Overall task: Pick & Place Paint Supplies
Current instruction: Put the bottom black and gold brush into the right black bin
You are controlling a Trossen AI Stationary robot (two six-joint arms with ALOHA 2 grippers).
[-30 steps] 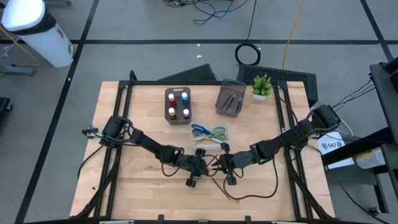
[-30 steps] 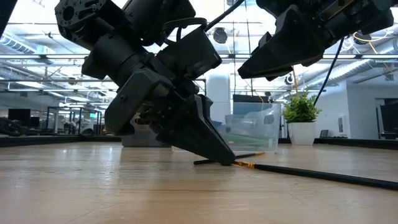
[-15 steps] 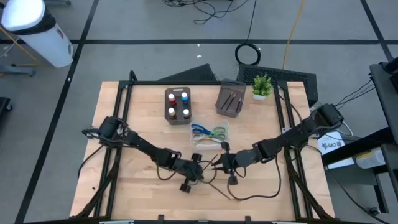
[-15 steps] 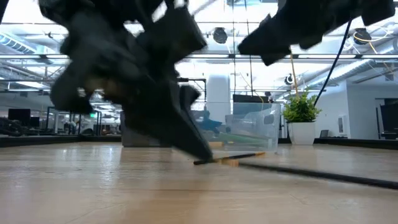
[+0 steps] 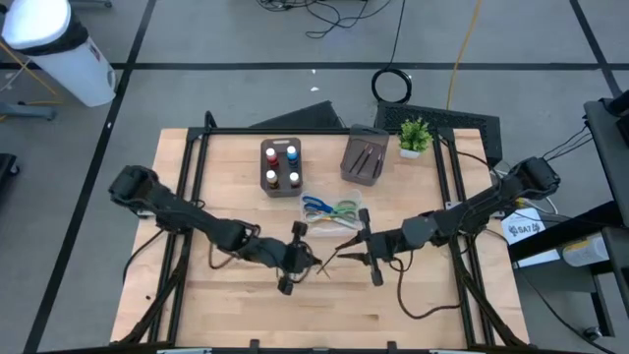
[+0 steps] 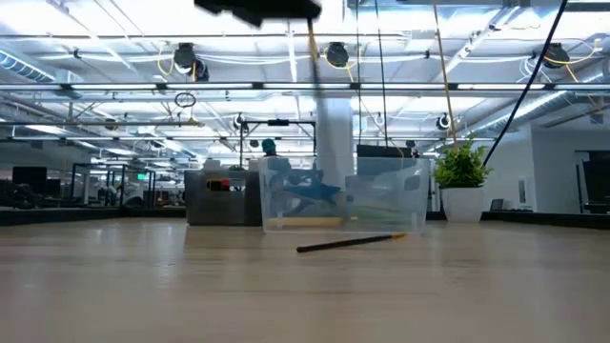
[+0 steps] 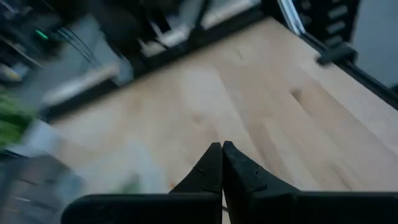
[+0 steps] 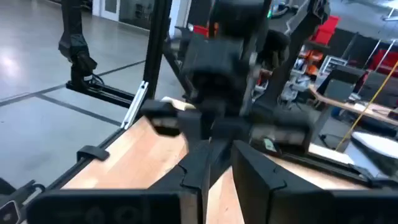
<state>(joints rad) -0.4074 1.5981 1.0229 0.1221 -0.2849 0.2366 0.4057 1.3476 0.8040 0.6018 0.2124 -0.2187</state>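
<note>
From my low view both arms are cut off at the top edge. My left wrist picture is smeared; the scissors (image 5: 331,207) blur inside the clear box (image 6: 343,195).

The left arm reaches in from the left side, its left gripper (image 5: 313,264) near mid-table with the fingers (image 7: 211,169) pressed together. The right arm comes from the right edge, elbow low; its right gripper (image 5: 344,248) points left, close to the other, fingers (image 8: 198,163) narrowly parted.

Blue and green scissors (image 5: 330,207), red- and blue-capped bottles (image 5: 281,165), possibly gold-banded dark brush (image 6: 351,243).
</note>
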